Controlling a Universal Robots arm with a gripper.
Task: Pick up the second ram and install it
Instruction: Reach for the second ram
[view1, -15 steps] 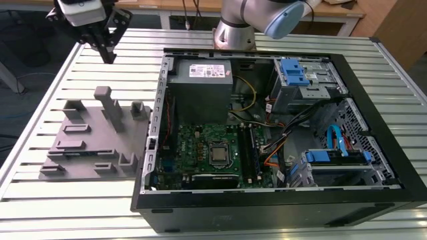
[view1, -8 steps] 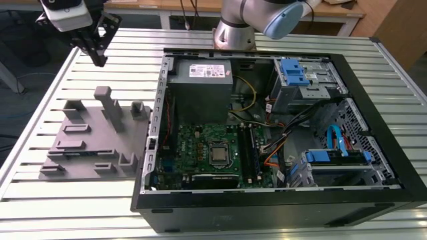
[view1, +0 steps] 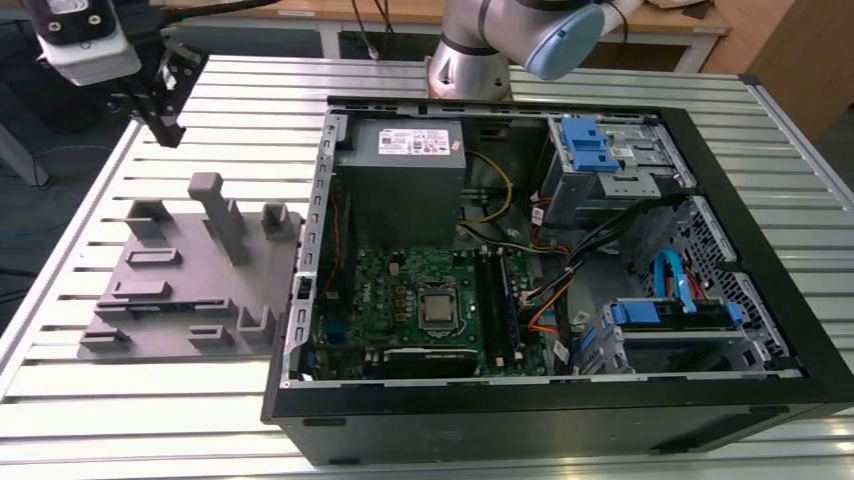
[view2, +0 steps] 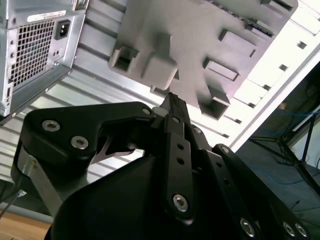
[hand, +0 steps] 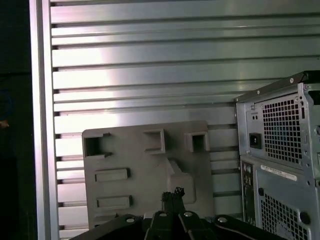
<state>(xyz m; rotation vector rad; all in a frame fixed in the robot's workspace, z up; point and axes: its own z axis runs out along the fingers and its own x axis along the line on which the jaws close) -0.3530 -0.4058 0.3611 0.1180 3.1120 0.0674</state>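
Gripper (view1: 168, 135), its fingers pressed together on nothing, hangs above the grey holder tray (view1: 160, 300); to take the second ram cleanly, it probably needs opening and square alignment.

Table (view1: 134, 420) looked brushed metal | fixture tray (view1: 160, 290) matt grey plastic | gripper (view2: 172, 102) matt black | computer case (hand: 280, 135) rear was bare perforated metal

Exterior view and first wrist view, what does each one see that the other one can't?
The exterior view looks into the open computer case: the motherboard, the power supply and a blue drive clip. The first wrist view faces the case's back panel, with its power socket and vent grille. Both show the grey holder tray, the slatted table and the shut gripper.
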